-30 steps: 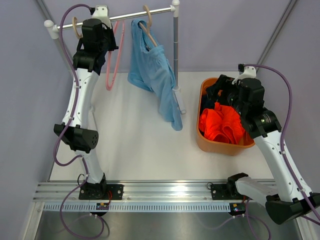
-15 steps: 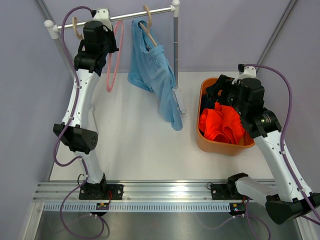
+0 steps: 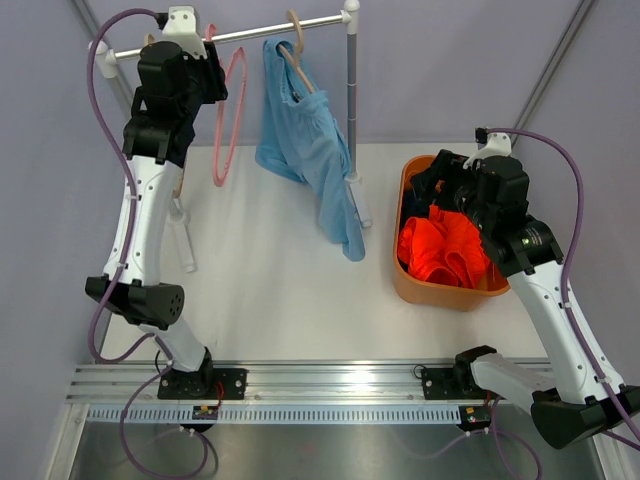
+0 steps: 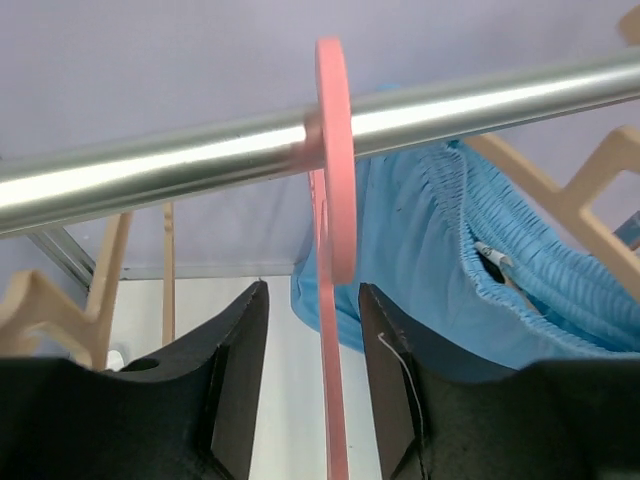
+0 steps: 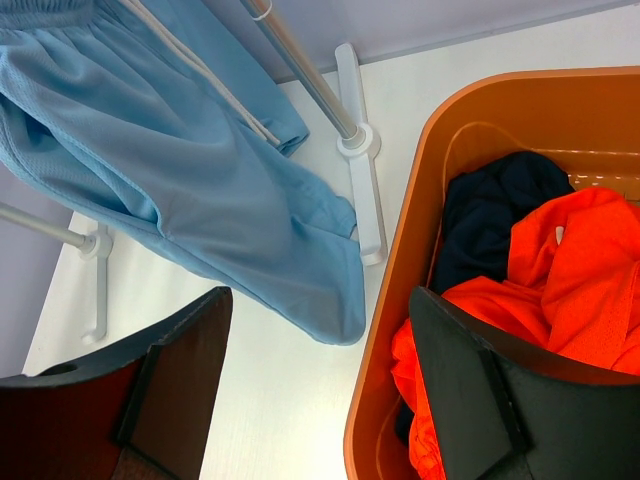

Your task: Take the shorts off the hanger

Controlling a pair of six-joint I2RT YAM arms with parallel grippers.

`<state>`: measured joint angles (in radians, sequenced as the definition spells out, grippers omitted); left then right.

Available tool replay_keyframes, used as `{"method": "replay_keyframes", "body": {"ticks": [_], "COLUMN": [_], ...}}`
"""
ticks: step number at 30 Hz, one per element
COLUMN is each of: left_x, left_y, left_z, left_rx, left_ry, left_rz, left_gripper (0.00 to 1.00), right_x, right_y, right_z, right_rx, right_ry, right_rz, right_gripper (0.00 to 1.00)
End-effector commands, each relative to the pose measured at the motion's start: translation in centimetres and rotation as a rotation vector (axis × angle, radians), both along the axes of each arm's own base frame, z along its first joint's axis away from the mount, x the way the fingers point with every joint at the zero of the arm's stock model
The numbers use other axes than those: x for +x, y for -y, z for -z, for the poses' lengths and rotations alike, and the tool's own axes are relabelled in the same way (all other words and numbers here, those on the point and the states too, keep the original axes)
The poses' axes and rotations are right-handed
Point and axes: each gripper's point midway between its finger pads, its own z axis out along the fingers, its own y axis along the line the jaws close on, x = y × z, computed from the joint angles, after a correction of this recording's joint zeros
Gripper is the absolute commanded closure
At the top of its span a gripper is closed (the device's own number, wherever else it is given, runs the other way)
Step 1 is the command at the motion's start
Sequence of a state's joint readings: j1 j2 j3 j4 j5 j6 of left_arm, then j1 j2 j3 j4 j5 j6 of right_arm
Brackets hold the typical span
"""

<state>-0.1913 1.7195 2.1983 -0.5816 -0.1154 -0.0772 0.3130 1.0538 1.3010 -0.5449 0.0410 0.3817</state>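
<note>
The left gripper (image 4: 312, 300) has just spread its jaws, freeing the bare pink hanger (image 4: 335, 180) that hangs between them on the rail (image 4: 150, 165). One pair is left: the blue shorts (image 4: 430, 260), hung just to its right. The right gripper (image 5: 320, 335) gapes empty above the basket (image 5: 400, 250) holding the orange shorts (image 5: 570, 260) and navy shorts (image 5: 490, 220).

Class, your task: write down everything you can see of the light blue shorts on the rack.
The light blue shorts are soft, thin fabric with a gathered elastic waistband. They hang on a pale wooden hanger hooked over the metal rail, a hanger arm inside the waistband. They hang crooked: one leg bunches high, the other trails lower towards the rack's foot, ending beside the orange tub without touching it. Only the hanger clearly touches them; contact with the rack's upright cannot be judged.
</note>
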Motion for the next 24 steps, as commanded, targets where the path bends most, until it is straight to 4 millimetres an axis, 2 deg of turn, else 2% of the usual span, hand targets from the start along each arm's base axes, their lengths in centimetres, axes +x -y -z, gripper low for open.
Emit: {"method": "replay_keyframes", "body": {"ticks": [1, 7, 8, 10, 11, 12, 13, 14, 16, 17, 18, 20, 24], "left_x": [-3.3, -7.5, -8.1, -8.8, -9.5, -9.6, -9.0, -9.2, -8.7, -7.8, -7.6, -6.3, -4.1], "left_y": [0.1, 1.9, 3.1, 4.2, 6.4, 7.3, 7.8, 9.4, 10.7, 12.2, 12.6, 14.1, 15.1], "left_z": [-5.4, -8.4, -8.5, -8.7, -8.7, -8.7, -8.0, -7.8, -8.1, -7.2, -7.8, -7.3, -7.0], "left_rx": [-0.005, -0.032, -0.044, -0.068, -0.073, -0.072, -0.065, -0.068, -0.107, -0.110, -0.137, -0.153, -0.197], "left_ry": [0.140, 0.212, 0.213, 0.212, 0.213, 0.214, 0.199, 0.195, 0.200, 0.177, 0.190, 0.196, 0.228], "left_rz": [0.012, 0.049, 0.076, 0.077, 0.120, 0.128, 0.096, 0.123, 0.138, 0.155, 0.152, 0.149, 0.112], "left_gripper": [0.55, 0.54, 0.55, 0.55, 0.55, 0.53, 0.47, 0.46, 0.46, 0.46, 0.45, 0.43, 0.41], "right_x": [-0.5, -0.6, -0.6, -0.7, -0.7, -0.7, -0.7, -0.8, -0.9, -1.0, -1.1, -1.3, -1.6], "right_y": [0.0, 0.1, 0.1, 0.1, 0.1, 0.1, 0.2, 0.2, 0.3, 0.3, 0.5, 0.7, 1.1], "right_z": [-0.8, -0.7, -0.8, -0.7, -0.8, -0.8, -0.8, -0.8, -0.9, -0.9, -0.8, -0.7, -0.5], "right_rx": [0.010, 0.008, 0.007, 0.006, 0.006, 0.005, 0.003, 0.003, 0.001, -0.002, -0.008, -0.012, -0.032], "right_ry": [0.026, 0.023, 0.025, 0.022, 0.025, 0.024, 0.022, 0.021, 0.021, 0.020, 0.017, 0.016, 0.007], "right_rz": [-0.011, -0.008, -0.010, -0.009, -0.008, -0.010, -0.010, -0.010, -0.009, -0.008, -0.005, 0.002, 0.016], "right_gripper": [0.21, 0.20, 0.21, 0.21, 0.21, 0.21, 0.21, 0.21, 0.21, 0.21, 0.21, 0.20, 0.20]}}
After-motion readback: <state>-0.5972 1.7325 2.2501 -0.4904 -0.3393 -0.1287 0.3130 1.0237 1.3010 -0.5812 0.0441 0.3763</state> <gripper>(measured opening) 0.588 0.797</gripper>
